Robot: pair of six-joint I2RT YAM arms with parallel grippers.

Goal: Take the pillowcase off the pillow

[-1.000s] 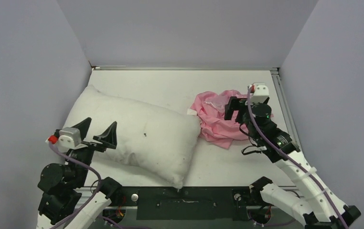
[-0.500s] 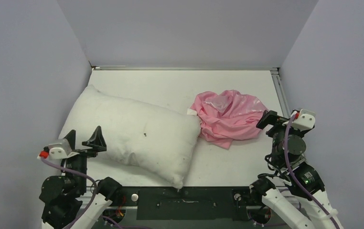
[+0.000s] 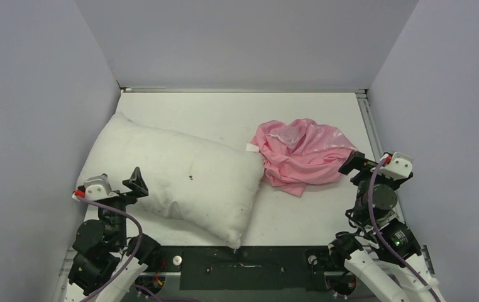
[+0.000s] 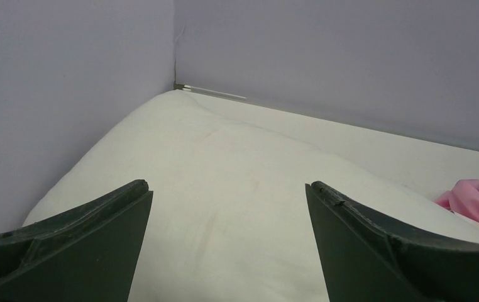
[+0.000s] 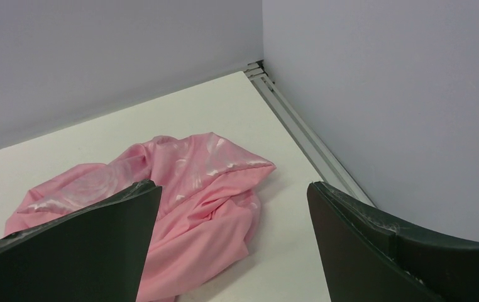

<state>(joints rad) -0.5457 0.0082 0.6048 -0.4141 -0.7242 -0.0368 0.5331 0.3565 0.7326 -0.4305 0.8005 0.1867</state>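
Pillowcase (image 3: pixel 303 154), pink and crumpled, lay in a heap on the white counter (image 3: pixel 224 113) in the overhead view, right against the right end of the bare white pillow (image 3: pixel 180 179). From the left wrist, the left jaws stood spread wide and empty over the pillow. From the right wrist, the right jaws were likewise spread, holding nothing, with the pillowcase on the counter ahead of them.

My left arm (image 3: pixel 90 236): black joints, white links, purple cable (image 3: pixel 112 207), white wrist block (image 3: pixel 96 186), red tip. My right arm (image 3: pixel 385 199): same build, green light (image 3: pixel 395 238). Gripper fingers (image 4: pixel 67 251) black, wedge-shaped.
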